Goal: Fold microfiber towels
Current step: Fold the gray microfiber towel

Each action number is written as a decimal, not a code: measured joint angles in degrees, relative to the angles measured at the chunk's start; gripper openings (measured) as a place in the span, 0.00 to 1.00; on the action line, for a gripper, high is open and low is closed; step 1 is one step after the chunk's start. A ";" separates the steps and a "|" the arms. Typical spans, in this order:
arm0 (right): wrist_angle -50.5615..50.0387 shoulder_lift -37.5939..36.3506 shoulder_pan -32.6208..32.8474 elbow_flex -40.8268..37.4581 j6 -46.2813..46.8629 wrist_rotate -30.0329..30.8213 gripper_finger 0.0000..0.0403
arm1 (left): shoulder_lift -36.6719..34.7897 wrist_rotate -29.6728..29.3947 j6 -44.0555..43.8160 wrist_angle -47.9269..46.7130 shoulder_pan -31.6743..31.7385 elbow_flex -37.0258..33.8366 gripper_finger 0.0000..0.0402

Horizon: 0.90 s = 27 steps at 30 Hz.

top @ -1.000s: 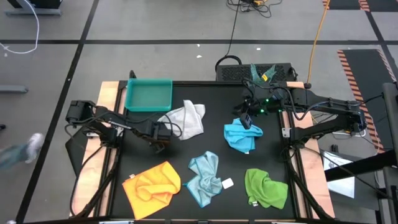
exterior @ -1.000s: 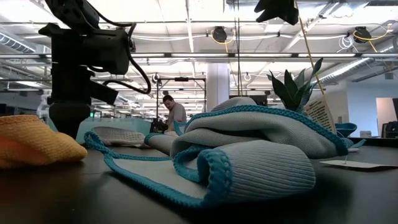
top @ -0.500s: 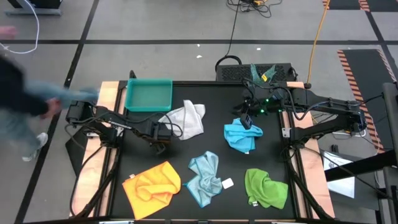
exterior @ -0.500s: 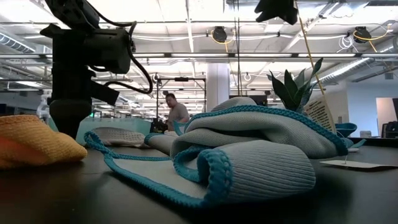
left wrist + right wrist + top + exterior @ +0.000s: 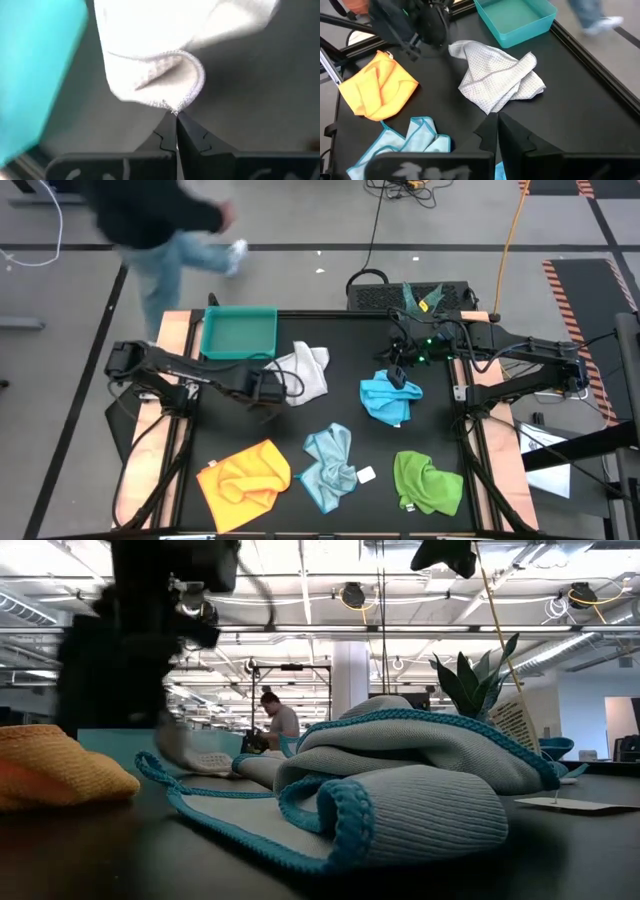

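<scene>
At tabletop [image 5: 330, 420] left, left claw [image 5: 176, 116] has just closed on white-grey towel [image 5: 305, 370] corner, apparently lifting; right claw [image 5: 497, 120] shut, empty.

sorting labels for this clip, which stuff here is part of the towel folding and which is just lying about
Job:
white-grey towel, pinched by left gripper
bright blue towel, right gripper above it
pale blue towel
yellow-orange towel
green towel

Lying about:
teal tray
potted plant

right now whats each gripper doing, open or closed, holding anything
Left gripper: closed, pinching the edge of the white towel.
Right gripper: closed, over the bright blue towel; whether it holds it cannot be told.
</scene>
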 joint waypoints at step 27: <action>7.44 0.68 0.03 0.00 -6.65 -2.21 0.00 | -6.35 -23.00 14.54 -14.63 3.27 50.77 0.00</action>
